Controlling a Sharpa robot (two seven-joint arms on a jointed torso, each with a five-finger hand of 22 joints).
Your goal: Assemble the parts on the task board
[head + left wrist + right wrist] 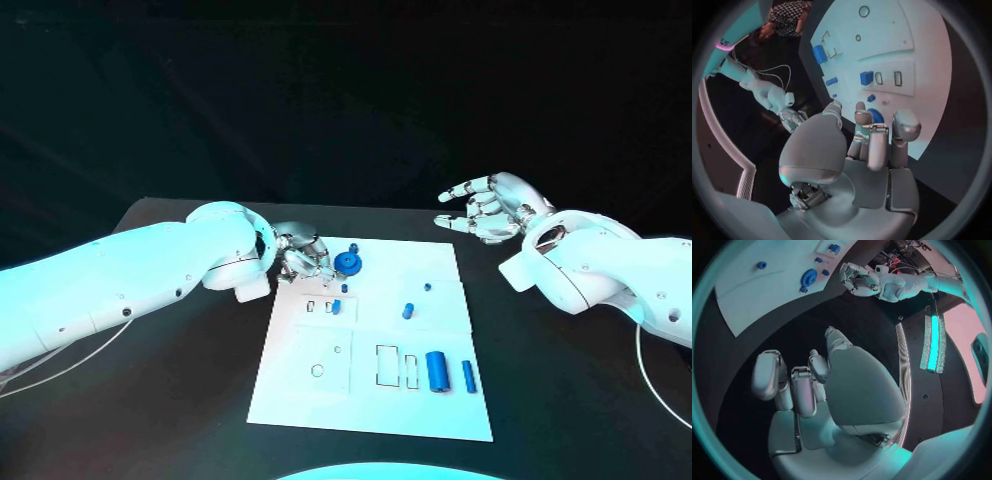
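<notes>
With nothing held in its loosely curled silver left hand, just beside the round blue gear-like part on the flat white task board, it should probably close squarely around the rim (the right hand hovers spread and empty, off the board).

Black table, thin white cable along its right side
</notes>
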